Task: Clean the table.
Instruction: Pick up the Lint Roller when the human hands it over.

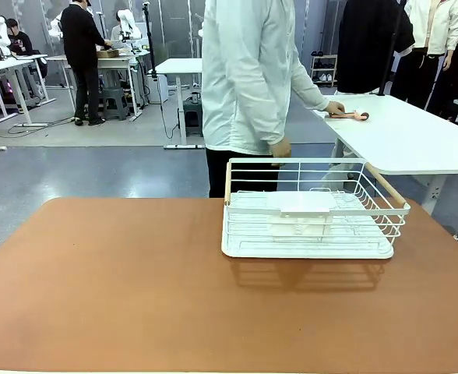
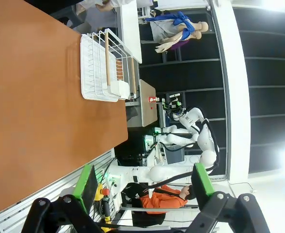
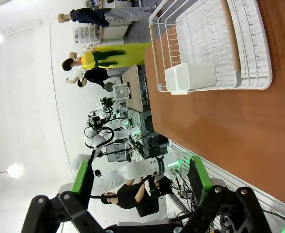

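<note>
**Both pairs of fingers spread and empty; person close behind the rack**

Front view: the terracotta counter (image 1: 120,288) runs across my whole lower picture. The white wire rack (image 1: 307,234) stands on it, and I place everything else from there. A white box (image 1: 301,204) sits inside the rack. Directly behind the rack, at the counter's far edge, stands a person (image 1: 252,78), with one hand (image 1: 280,148) hanging just above the rack's back rim.

Left wrist view: the left fingers (image 2: 88,184) are spread wide with nothing between them. They are well back from the rack (image 2: 101,68), and bare counter (image 2: 36,97) lies between.

Right wrist view: the right fingers (image 3: 81,178) are also spread wide and empty. They are well short of the rack (image 3: 215,48), with its white box (image 3: 190,77) on the side nearest me.

My worries from here: the rack looks light, so a finger that catches a wire could shove or tip it rather than lift it, and the box inside could spill out. Any reach past the rack goes straight toward that hanging hand. Both arms heading for the rack together could also meet above it.
</note>
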Robot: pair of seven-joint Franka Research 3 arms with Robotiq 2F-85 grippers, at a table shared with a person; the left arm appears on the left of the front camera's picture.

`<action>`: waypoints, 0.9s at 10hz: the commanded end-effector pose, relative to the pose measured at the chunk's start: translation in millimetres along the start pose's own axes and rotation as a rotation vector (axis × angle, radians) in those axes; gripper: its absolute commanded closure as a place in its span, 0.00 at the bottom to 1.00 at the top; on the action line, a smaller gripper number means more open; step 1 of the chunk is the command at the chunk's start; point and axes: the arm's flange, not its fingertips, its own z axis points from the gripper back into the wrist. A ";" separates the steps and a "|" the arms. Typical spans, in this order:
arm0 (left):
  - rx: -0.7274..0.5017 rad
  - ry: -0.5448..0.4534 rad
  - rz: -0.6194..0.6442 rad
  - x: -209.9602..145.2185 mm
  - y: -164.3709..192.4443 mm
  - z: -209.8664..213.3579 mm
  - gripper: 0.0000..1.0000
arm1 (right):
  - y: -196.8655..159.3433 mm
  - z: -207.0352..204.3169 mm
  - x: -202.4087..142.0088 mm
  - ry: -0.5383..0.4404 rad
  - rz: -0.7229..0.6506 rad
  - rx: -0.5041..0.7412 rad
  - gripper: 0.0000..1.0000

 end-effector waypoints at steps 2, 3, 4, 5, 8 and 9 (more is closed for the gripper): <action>-0.003 -0.006 0.000 -2.0 0.0 3.2 0.00 | 6.4 -0.5 -0.8 -0.010 -0.003 -0.002 0.00; -0.003 -0.006 0.000 -2.0 0.0 3.2 0.00 | 6.4 -0.5 -0.8 -0.010 -0.003 -0.002 0.00; -0.003 -0.006 0.000 -2.0 0.0 3.2 0.00 | 6.4 -0.5 -0.8 -0.010 -0.003 -0.002 0.00; -0.003 -0.006 0.000 -2.0 0.0 3.2 0.00 | 6.4 -0.5 -0.8 -0.010 -0.003 -0.002 0.00; -0.003 -0.006 0.000 -2.0 0.0 3.2 0.00 | 6.4 -0.5 -0.8 -0.010 -0.003 -0.002 0.00; -0.003 -0.006 0.000 -2.0 0.0 3.2 0.00 | 6.4 -0.5 -0.8 -0.010 -0.003 -0.002 0.00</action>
